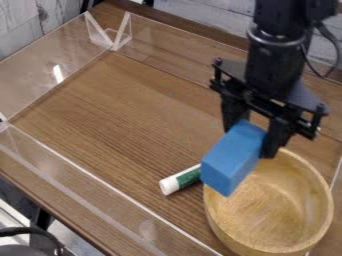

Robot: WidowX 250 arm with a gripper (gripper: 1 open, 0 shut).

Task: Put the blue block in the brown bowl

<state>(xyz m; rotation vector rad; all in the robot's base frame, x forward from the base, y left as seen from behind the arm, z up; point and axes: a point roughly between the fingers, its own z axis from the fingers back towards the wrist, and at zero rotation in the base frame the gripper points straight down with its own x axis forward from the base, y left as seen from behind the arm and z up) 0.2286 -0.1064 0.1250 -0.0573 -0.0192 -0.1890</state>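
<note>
One wooden vessel sits nearest us: the brown bowl [269, 211], large and round with a thick rim, resting by the near right corner of the table [107, 110]. Just beside its left rim we see a green-banded tube [181, 181] with a white cap lying flat on the wood, its capped end toward the table's near edge; whether it touches the bowl we cannot tell.

Above the bowl's left rim we find the blue block [231, 160], lifted off the table and tilted, its lower end hanging over the rim and partly in front of the tube's far end. Our gripper [271, 126] points downward from the black arm, and its jaws are clamped on the block's upper end, the dark fingers [287, 132] pressing its sides.

Farther back, the wood-grain table stretches toward its far left corner, bordered by clear plastic walls [110, 32] that stand along the left and far edges.
</note>
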